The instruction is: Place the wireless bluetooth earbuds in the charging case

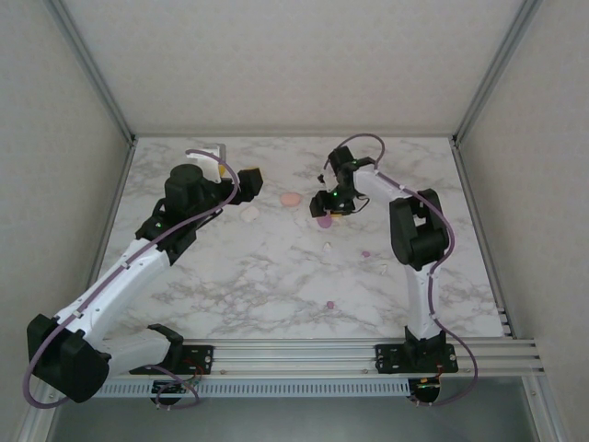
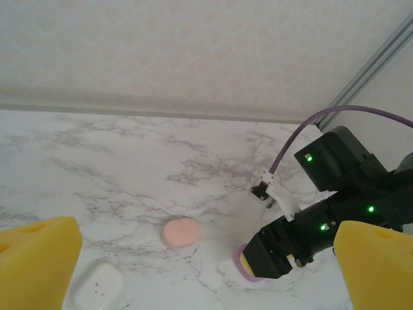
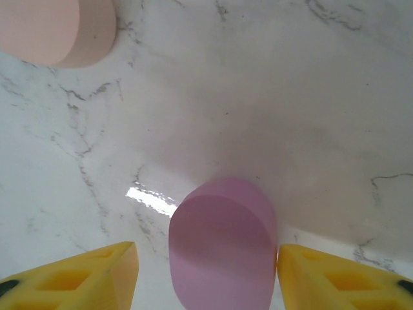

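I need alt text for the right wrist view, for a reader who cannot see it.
A purple charging case sits on the white marble table between the open yellow fingertips of the right end effector, with a visible gap on its left side. A salmon-pink case lies at the upper left corner.

Soft, even light keeps shadows faint. A small glare streak shines on the marble counter (image 3: pixel 271 97) beside the purple case (image 3: pixel 222 252). The close yellow fingers (image 3: pixel 84 281) look slightly blurred.
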